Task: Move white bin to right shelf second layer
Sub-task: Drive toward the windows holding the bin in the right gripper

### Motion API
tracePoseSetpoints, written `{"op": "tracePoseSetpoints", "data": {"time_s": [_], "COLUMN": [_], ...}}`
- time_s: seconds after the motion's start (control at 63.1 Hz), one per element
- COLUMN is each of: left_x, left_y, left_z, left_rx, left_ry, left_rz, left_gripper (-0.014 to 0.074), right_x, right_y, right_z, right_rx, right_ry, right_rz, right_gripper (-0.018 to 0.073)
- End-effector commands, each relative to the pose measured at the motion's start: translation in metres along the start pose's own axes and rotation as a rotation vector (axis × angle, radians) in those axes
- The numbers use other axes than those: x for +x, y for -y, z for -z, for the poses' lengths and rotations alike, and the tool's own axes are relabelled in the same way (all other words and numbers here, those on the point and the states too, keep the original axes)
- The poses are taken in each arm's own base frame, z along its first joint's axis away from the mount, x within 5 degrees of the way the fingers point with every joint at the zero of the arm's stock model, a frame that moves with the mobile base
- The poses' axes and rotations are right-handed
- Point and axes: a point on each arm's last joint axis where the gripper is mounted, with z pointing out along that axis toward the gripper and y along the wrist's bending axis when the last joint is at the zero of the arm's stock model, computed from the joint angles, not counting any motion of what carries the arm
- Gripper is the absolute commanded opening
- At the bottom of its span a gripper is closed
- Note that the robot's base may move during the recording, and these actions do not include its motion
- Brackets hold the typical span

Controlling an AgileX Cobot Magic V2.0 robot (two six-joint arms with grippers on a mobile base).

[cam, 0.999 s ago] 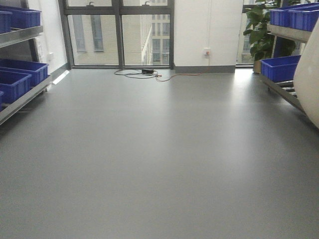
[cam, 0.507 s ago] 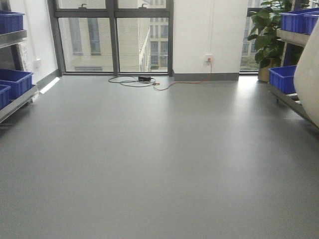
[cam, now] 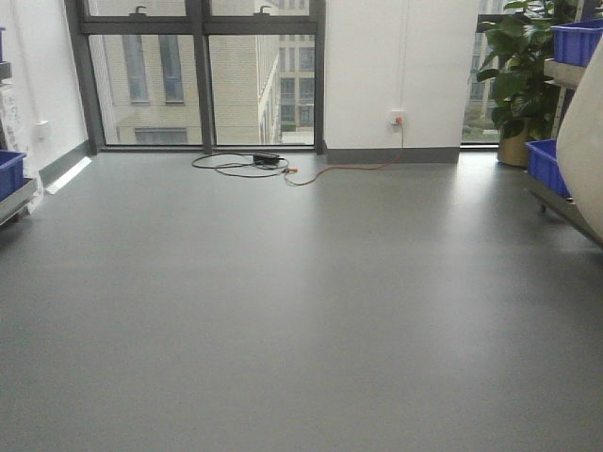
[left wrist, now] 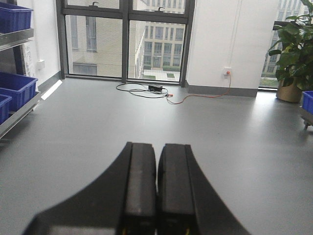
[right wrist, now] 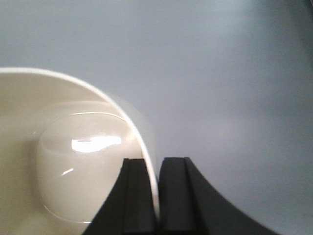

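The white bin (right wrist: 73,161) is a glossy cream tub that fills the lower left of the right wrist view, hanging over the grey floor. My right gripper (right wrist: 157,164) is shut on its thin rim, with one finger inside the bin and one outside. The bin's outer wall (cam: 586,160) also bulges into the right edge of the front view. Behind it stands the right shelf (cam: 563,200), mostly hidden; I cannot tell which level is the second layer. My left gripper (left wrist: 157,147) is shut on nothing, pointing over the bare floor.
Blue crates (cam: 577,42) sit on the right shelf, with another crate (cam: 545,165) lower down. A potted plant (cam: 523,85) stands beside it. The left rack (left wrist: 19,110) holds blue crates. A cable (cam: 250,165) lies on the floor below the window (cam: 203,75).
The view has moved forward toward the window. The left rack has slid almost out of the front view and the plant looks nearer. The bin stays at the same place in the frame.
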Motion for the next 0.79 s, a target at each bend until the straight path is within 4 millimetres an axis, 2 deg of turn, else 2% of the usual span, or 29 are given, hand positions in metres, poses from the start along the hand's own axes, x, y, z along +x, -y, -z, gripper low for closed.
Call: {"op": "tracePoseSetpoints", "data": {"time_s": [0.0,0.777], "left_x": [0.0006,0.0007], "left_y": [-0.0007,-0.0007], "left_z": [0.0005,0.0003], "left_rx": [0.001,0.0], "left_ry": [0.077,0.075], "left_rz": [0.006,0.006], "left_gripper": [0.0085,0.0085], "right_x": [-0.015,-0.0154], "right_y": [-0.001,-0.0011], "right_z": [0.0072,0.0057], "right_rx": [-0.009,-0.009], "right_ry": [0.114,0.111], "right_rz": [-0.001,-0.001], "right_gripper": [0.0052,0.0052]}}
